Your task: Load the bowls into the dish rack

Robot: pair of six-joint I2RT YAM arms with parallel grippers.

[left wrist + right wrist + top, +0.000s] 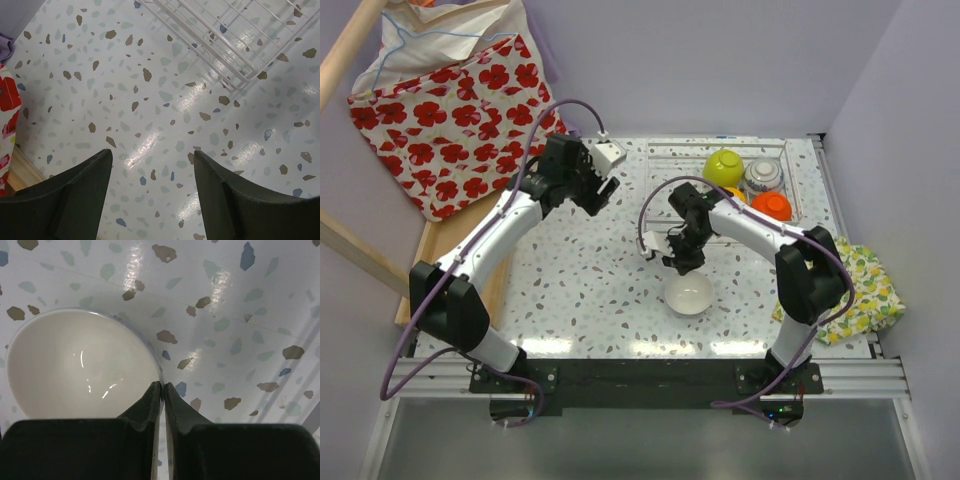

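A white bowl (689, 294) sits on the speckled table in front of the arms. My right gripper (684, 262) is shut on its far rim; in the right wrist view the gripper (163, 385) pinches the rim of the bowl (75, 365), one finger inside and one outside. The wire dish rack (794, 190) at the back right holds a lime green bowl (724, 167), a grey-patterned bowl (763, 177), a red-orange bowl (772, 207) and a partly hidden orange-yellow bowl (737, 194). My left gripper (605, 186) is open and empty above bare table (152, 152), left of the rack's corner (235, 60).
A red-flowered bag (450, 110) leans at the back left. A wooden tray (430, 260) lies along the table's left edge. A yellow patterned cloth (865, 290) lies off the right edge.
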